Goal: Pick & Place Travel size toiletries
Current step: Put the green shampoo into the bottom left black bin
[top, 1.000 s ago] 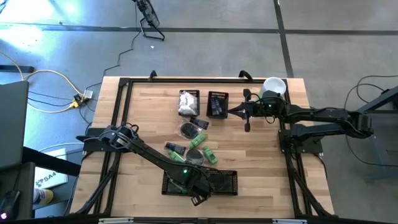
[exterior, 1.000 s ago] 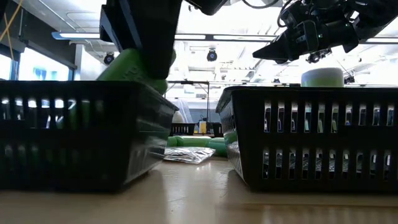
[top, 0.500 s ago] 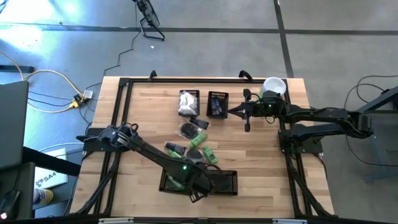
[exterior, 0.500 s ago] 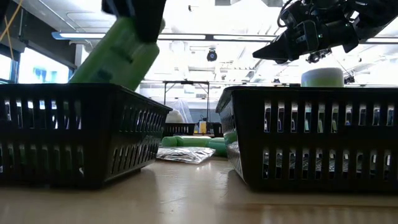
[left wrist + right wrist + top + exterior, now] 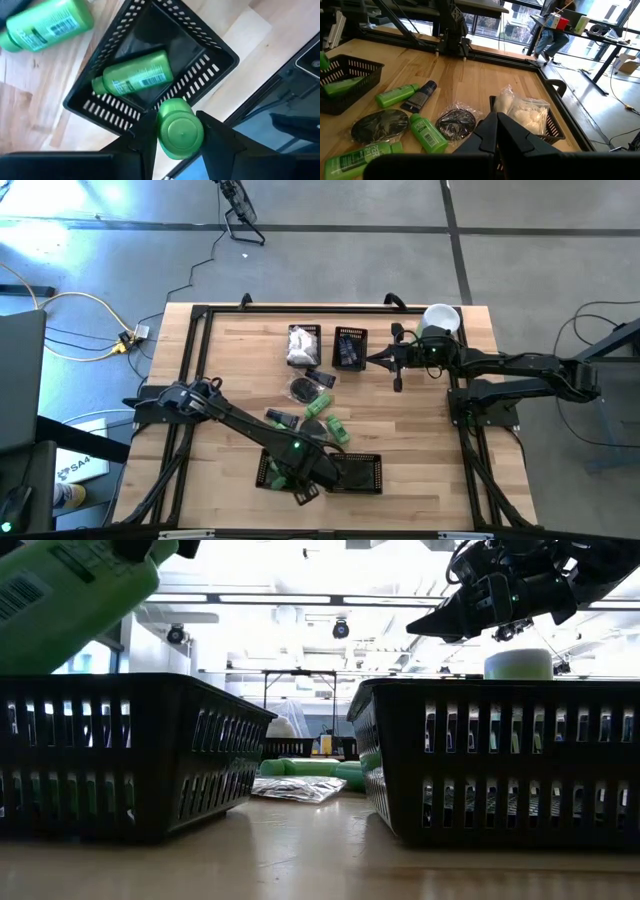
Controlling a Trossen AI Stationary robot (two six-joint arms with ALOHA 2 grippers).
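Note:
My left gripper (image 5: 303, 488) is shut on a bright green bottle (image 5: 179, 131), which hangs over the near-left black basket (image 5: 210, 62). One more green bottle (image 5: 134, 78) lies inside that basket. In the low view the held bottle (image 5: 70, 590) is tilted, its lower end at the basket rim. Loose toiletries lie mid-table: green bottles (image 5: 335, 427), a dark wrapped disc (image 5: 303, 388) and a dark tube (image 5: 420, 97). White packets (image 5: 303, 345) fill a far basket. My right gripper (image 5: 385, 360) is shut and hovers beside the far baskets, touching nothing. My left gripper pinches the green bottle between its two fingers (image 5: 147, 134), one on each side of the body near its round end (image 5: 180, 134), which faces the wrist camera. The fingers point down from above. The bottle is lifted, tilted, above the basket.
A second black basket (image 5: 360, 473) stands right of the first at the near edge. A small far basket (image 5: 349, 347) holds dark pieces. A tall pale-green cylinder with a white lid (image 5: 440, 318) stands at the far right. Black frame rails (image 5: 200, 360) border the table.
My left gripper has risen and moved toward the table's left, staying shut on the green bottle. The bottle went from rim height at the near-left basket to somewhat higher.

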